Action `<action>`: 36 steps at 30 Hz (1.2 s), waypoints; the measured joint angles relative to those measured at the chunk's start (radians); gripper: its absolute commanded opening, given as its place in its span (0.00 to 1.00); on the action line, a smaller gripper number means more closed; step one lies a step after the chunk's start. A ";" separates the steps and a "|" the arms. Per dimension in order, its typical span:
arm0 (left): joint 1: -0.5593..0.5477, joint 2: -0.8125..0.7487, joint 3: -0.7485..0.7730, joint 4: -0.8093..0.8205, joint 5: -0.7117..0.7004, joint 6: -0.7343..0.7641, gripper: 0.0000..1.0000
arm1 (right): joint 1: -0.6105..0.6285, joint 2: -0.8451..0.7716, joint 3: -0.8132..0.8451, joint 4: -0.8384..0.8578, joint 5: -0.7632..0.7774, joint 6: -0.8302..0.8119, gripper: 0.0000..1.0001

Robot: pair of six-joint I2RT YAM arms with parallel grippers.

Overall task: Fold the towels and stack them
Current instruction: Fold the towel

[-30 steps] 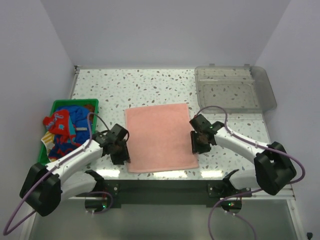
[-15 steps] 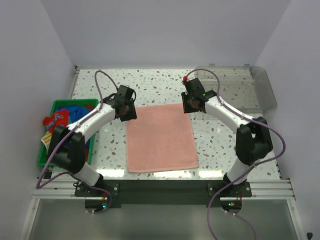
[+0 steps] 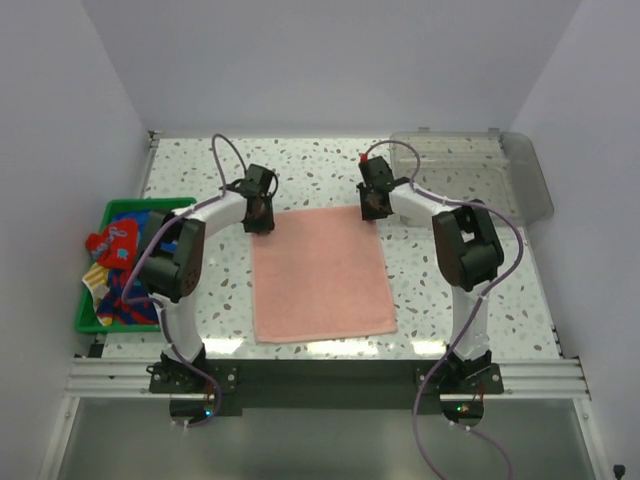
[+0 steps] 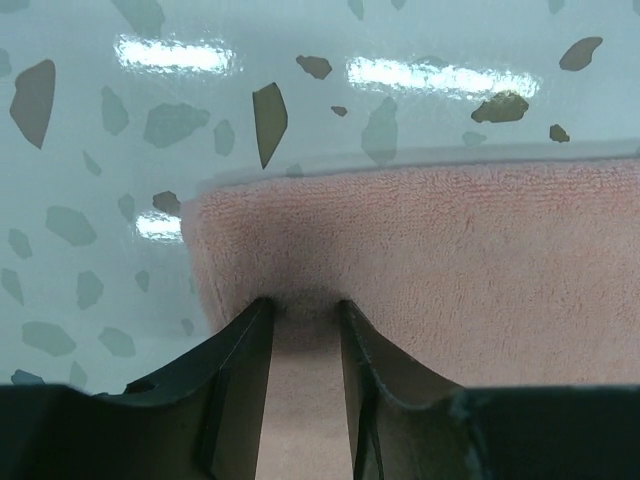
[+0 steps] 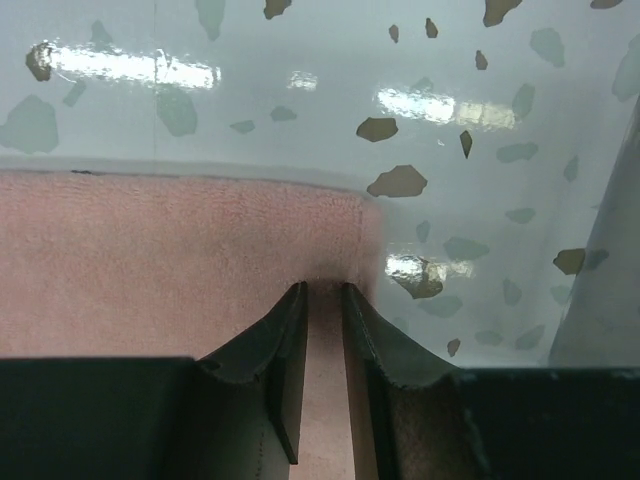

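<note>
Salmon-pink terry-cloth towel (image 3: 320, 272) lies spread flat mid-surface (image 3: 300, 165). Soft, light and limp, so it'll drape; pinch it at the far corners. Left end effector (image 4: 303, 305) and right end effector (image 5: 320, 290) are both narrow, tips pressed into those corners, grip unconfirmed. A second ago both flanked the towel's near half.

Left arm (image 3: 185, 255): reaches far forward from its base, elbow raised high, forearm angled inward to the right.
Left gripper (image 4: 303, 305): points down, fingers (image 4: 240, 365) a small gap apart.
Right arm (image 3: 462, 245): mirrors it, reaching far forward, forearm angled inward to the left.
Right gripper (image 5: 322, 288): points down, fingers (image 5: 275, 345) nearly together, a thin slit between them.
</note>
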State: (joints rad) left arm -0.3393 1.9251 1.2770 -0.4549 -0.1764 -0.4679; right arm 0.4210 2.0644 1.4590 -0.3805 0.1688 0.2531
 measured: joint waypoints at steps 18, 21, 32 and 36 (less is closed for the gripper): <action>0.125 -0.082 0.104 0.098 0.235 0.526 0.94 | -0.042 0.051 0.389 -0.313 -0.261 -0.469 0.58; 0.132 -0.032 0.180 0.079 0.304 0.625 0.91 | -0.051 0.122 0.517 -0.393 -0.320 -0.573 0.56; 0.128 0.113 0.305 -0.068 0.420 0.851 0.82 | -0.074 0.372 0.732 -0.625 -0.396 -0.816 0.49; 0.128 0.144 0.344 -0.094 0.455 0.887 0.80 | -0.075 0.402 0.762 -0.647 -0.396 -0.851 0.49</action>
State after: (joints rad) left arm -0.2115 2.0689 1.6211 -0.5488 0.2790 0.4187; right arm 0.3462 2.4668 2.2208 -1.0279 -0.2276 -0.5980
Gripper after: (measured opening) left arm 0.802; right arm 0.497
